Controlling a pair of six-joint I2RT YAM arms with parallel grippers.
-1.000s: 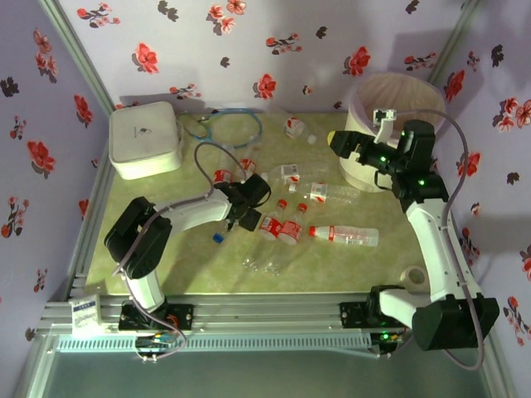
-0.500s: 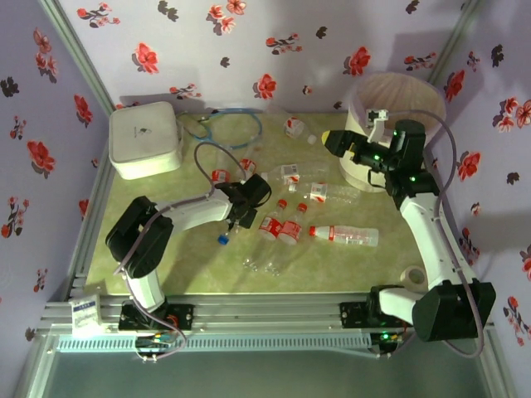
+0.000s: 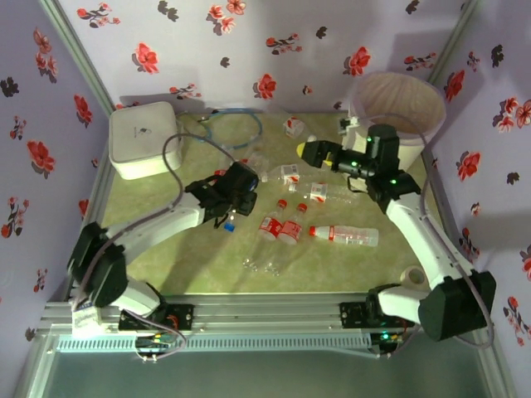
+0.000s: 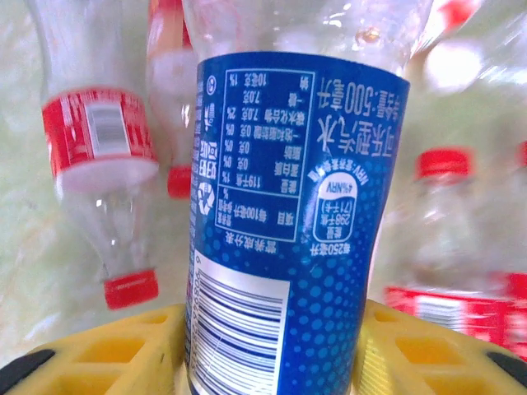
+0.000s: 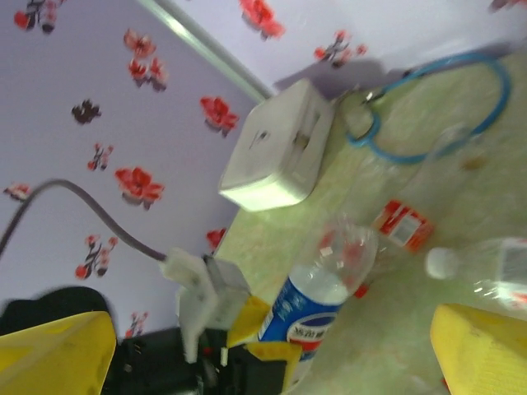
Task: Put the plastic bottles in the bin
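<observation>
Since a second earlier, the left gripper had clamped onto the blue-labelled bottle, its cap toward 6 o'clock, just at 9 o'clock of the table's middle. Red-capped bottles lay at its 3 o'clock. The right gripper, jaws wide and empty, had swung away from the bin at 1 o'clock.

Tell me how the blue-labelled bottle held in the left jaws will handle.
The blue-labelled bottle looks empty through its clear body, so it is probably light. Its wall seems to narrow where the jaws pinch it, so it may dent, and it could slip on the glossy label. Being round, it would likely roll if dropped.
</observation>
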